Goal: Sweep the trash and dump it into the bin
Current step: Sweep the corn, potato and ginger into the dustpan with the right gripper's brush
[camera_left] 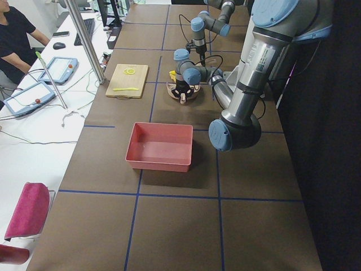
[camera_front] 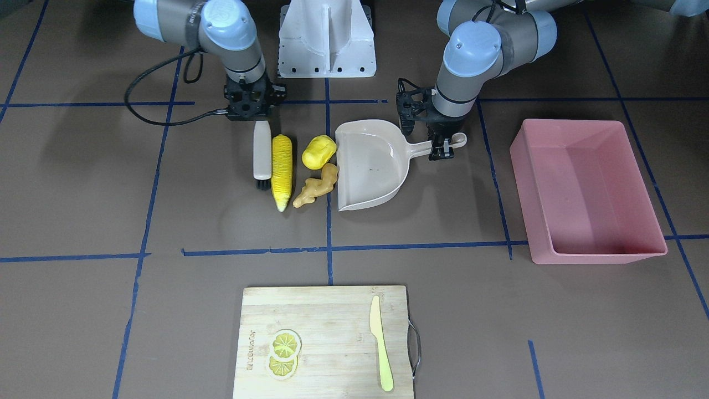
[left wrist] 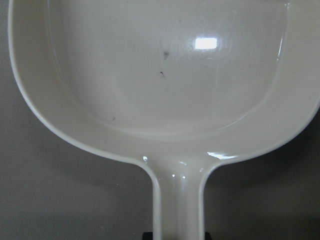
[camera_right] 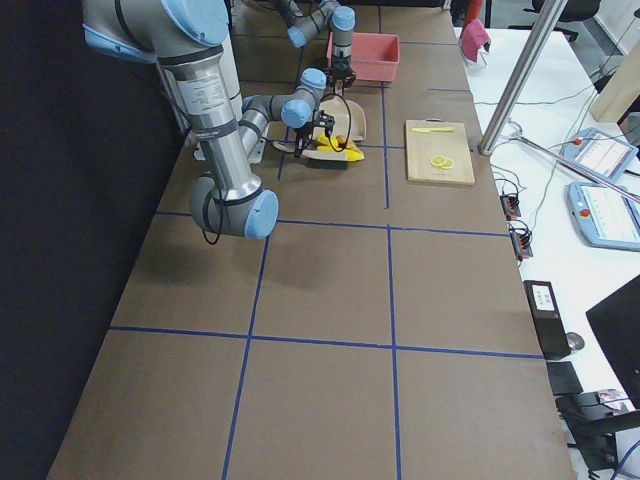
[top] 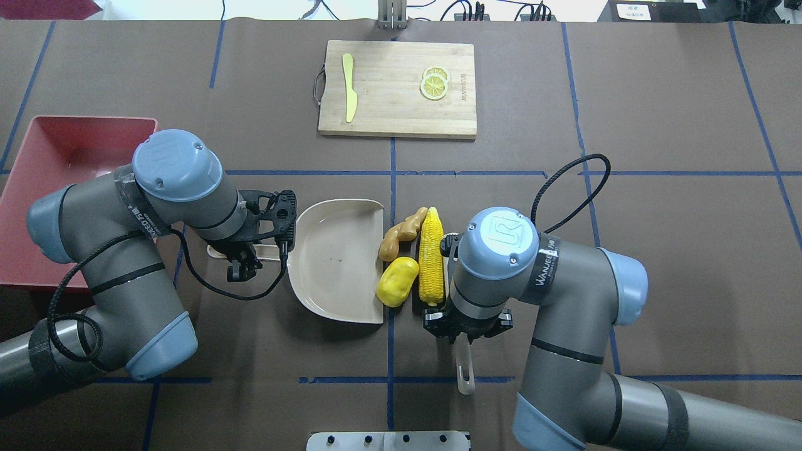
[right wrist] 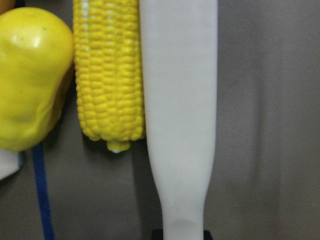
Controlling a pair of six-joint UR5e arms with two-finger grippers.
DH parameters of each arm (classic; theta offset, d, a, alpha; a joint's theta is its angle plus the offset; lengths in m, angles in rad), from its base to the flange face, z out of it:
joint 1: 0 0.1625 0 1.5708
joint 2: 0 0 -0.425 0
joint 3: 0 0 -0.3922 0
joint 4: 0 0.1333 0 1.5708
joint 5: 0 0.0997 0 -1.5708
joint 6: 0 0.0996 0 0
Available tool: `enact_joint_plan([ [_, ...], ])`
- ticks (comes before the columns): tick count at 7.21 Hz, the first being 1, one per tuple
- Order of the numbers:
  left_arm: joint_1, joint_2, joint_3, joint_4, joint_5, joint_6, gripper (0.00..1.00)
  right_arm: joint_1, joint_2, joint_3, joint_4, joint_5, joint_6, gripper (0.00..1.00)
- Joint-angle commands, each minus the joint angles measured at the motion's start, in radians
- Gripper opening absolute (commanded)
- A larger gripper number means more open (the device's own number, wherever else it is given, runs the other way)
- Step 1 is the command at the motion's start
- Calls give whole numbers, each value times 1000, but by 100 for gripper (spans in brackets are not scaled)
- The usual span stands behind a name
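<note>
Overhead exterior — left tool (top: 243, 262) pinching dustpan handle (top: 268, 252), right tool (camera_front: 260, 119) pinching brush (camera_front: 262, 149) beside corn cob (top: 431, 257)

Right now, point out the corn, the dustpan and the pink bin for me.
corn (camera_front: 282, 172), front-facing view, middle of the cob.
dustpan (camera_front: 368, 166), front-facing view, bare floor of the pan.
pink bin (camera_front: 587, 194), front-facing view, bare floor inside.

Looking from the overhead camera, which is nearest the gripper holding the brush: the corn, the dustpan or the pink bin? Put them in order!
1. Corn cob, right beside the right gripper and its brush.
2. Dustpan, left of the corn.
3. Pink bin, at the far left edge.
</note>
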Motion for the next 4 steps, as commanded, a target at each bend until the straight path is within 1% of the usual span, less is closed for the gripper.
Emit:
enact_joint_plan([
  [1, 2, -12, 1, 1, 0, -2, 2, -12, 93, -49, 2, -1, 30, 0],
  [2, 2, -12, 1, 1, 0, -3, 2, -12, 131, -63, 2, -2, 30, 0],
  [3, 8, -13, 3, 1, 2, -3, 3, -20, 174, -98, 2, -1, 50, 0],
  [4, 9, -15, 3, 1, 26, -5, 3, -24, 223, -138, 4, -2, 76, 0],
])
